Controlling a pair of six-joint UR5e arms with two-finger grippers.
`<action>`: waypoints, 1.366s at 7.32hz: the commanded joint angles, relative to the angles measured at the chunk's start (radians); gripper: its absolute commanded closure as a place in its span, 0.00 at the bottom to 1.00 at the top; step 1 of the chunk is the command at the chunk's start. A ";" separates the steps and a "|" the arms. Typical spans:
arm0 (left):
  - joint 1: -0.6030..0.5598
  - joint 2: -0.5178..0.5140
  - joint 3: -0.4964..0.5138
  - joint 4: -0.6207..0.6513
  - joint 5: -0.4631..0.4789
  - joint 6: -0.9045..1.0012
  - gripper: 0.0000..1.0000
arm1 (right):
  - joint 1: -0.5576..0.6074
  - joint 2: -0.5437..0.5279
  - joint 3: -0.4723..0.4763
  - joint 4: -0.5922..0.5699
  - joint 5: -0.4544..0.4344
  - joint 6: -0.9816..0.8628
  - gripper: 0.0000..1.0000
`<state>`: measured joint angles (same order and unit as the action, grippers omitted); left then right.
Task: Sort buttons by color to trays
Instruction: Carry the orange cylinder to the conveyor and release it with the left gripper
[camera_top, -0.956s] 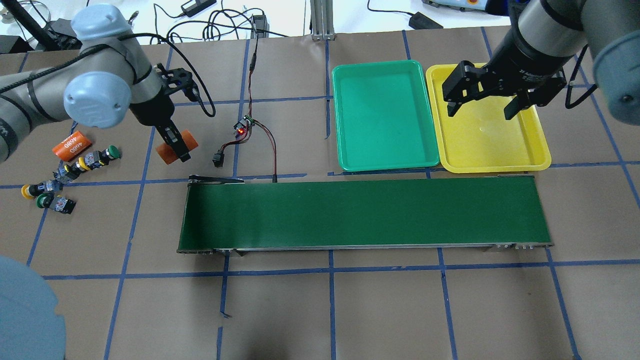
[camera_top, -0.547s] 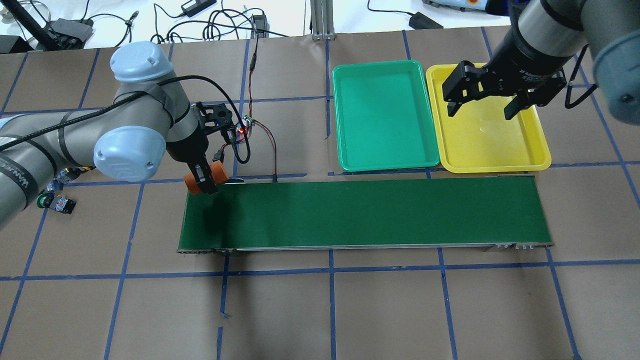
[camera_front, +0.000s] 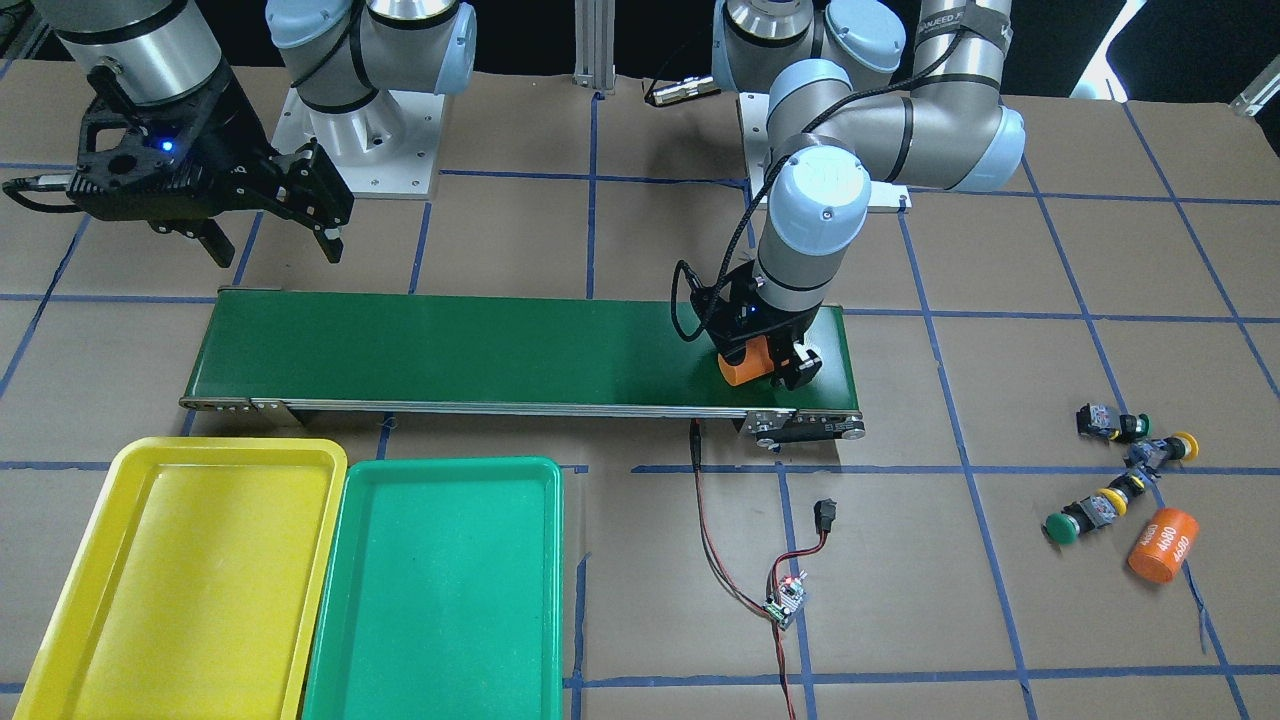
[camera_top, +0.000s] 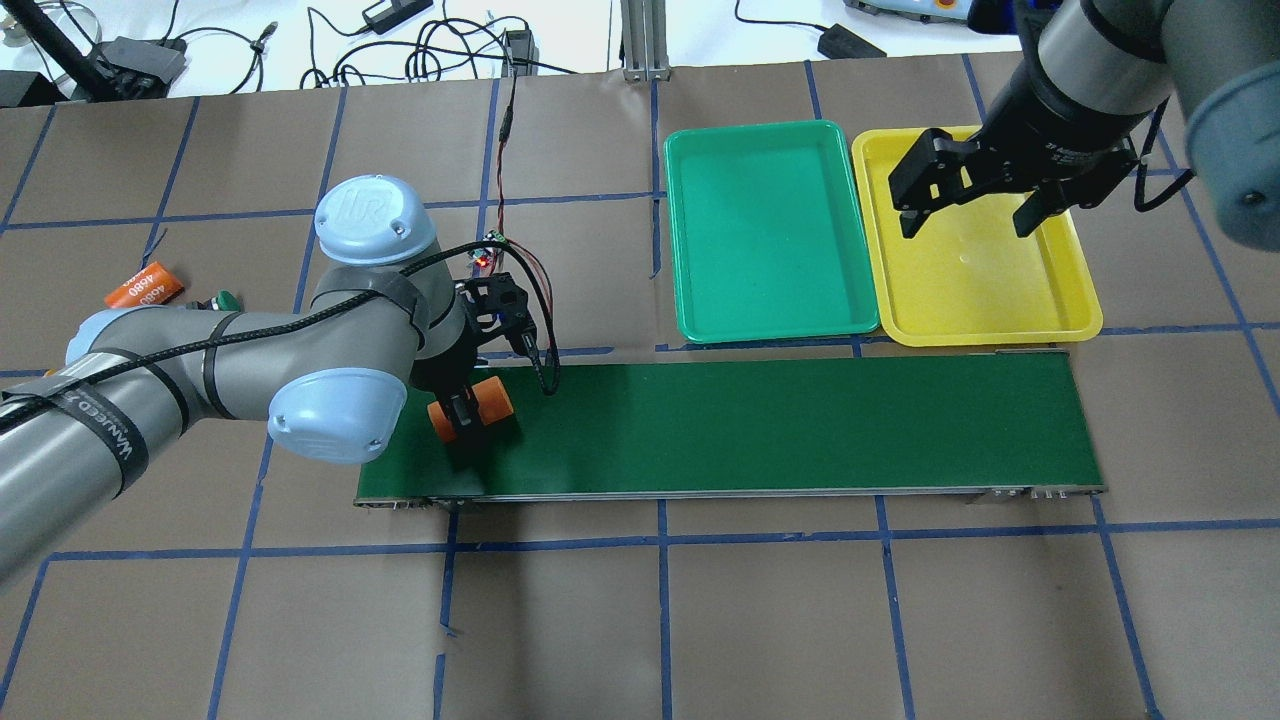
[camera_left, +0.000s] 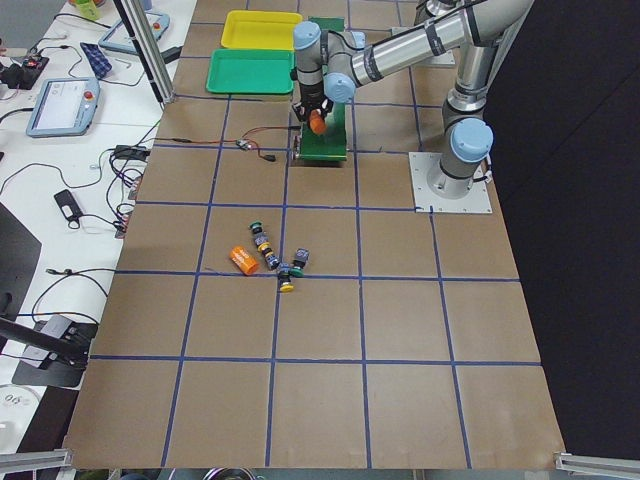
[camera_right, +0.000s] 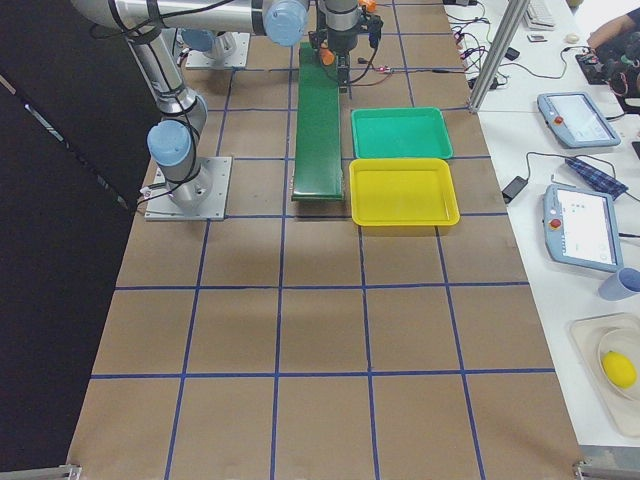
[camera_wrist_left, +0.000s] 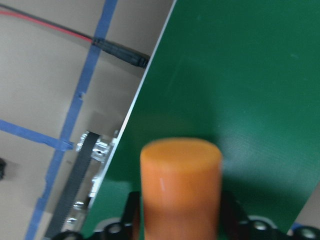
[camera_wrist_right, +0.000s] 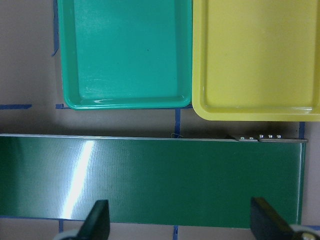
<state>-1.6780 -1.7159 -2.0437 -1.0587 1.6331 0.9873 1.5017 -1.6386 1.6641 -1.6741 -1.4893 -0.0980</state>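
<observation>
Yellow plastic is filling the lower left of the front-facing frame, where the yellow tray (camera_front: 191, 590) is lying rim to rim with the green tray (camera_front: 440, 600). At lower right, the four buttons (camera_front: 1100, 508) are lying loose on the counter (camera_front: 900, 600) beside an orange cylinder marked 4680 (camera_front: 1163, 545), well apart from both trays. Further back, the green conveyor belt (camera_front: 450, 345) is stretching across the middle. Over its right end the left hand (camera_front: 770, 368) is releasing a second orange cylinder (camera_front: 745, 362), low above the belt, though contact is unclear. At upper left, the right hand (camera_front: 272, 248) is hanging with fingers spread apart, gripping nothing.
</observation>
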 joint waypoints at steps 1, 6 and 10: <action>0.003 0.045 0.019 -0.091 0.005 -0.050 0.00 | 0.000 -0.016 0.000 0.001 -0.046 -0.032 0.00; 0.428 -0.003 0.342 -0.393 -0.015 -0.061 0.00 | -0.008 -0.038 0.013 -0.009 -0.071 -0.029 0.00; 0.654 -0.331 0.589 -0.201 0.016 -0.047 0.00 | 0.000 -0.011 0.058 0.026 -0.074 -0.022 0.00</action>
<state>-1.0810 -1.9404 -1.5159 -1.3365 1.6375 0.9403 1.4990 -1.6676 1.6897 -1.6655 -1.5550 -0.1192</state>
